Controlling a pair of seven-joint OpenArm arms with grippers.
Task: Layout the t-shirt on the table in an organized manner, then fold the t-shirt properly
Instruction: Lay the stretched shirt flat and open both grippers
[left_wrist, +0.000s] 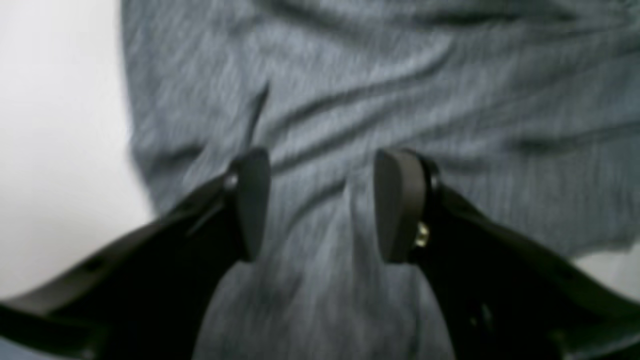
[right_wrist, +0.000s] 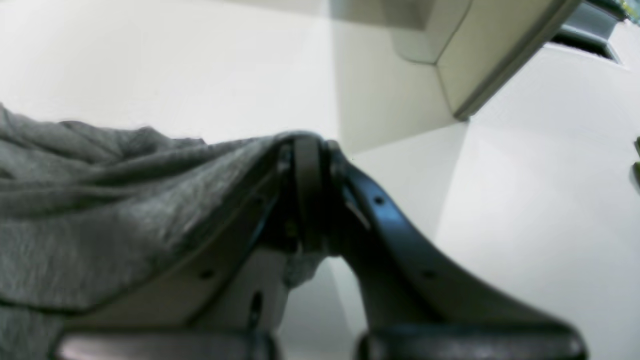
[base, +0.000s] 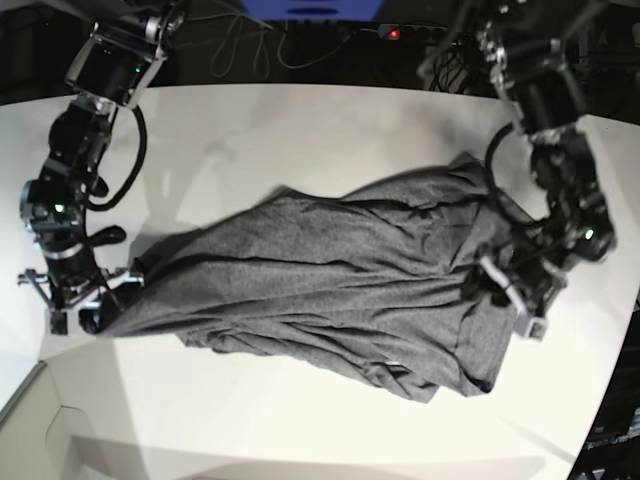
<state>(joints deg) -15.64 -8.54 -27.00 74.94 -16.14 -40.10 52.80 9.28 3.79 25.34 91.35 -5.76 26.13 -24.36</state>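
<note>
The t-shirt (base: 330, 275) lies stretched in a long, wrinkled band across the middle of the white tabletop (base: 250, 130), running from the lower left of the base view up toward the right. It is not yet flat: deep creases run along its length, and one end bunches into overlapping layers near the right side of that view.

The right gripper (right_wrist: 307, 195) has its jaws pressed together on an edge of the shirt, the grey knit draping away from the pinch and a scrap of it showing below the tips. This hold looks meant to anchor or pull that end so the cloth draws taut.

The left gripper (left_wrist: 320, 205) sits over the opposite end with its jaws spread apart, bare fabric showing between the pads; nothing is caught between them. Whether the pads touch the cloth cannot be told. It seems placed to take a matching grip, so both ends could be pulled to spread the shirt.

No print, label or writing can be read anywhere.
</note>
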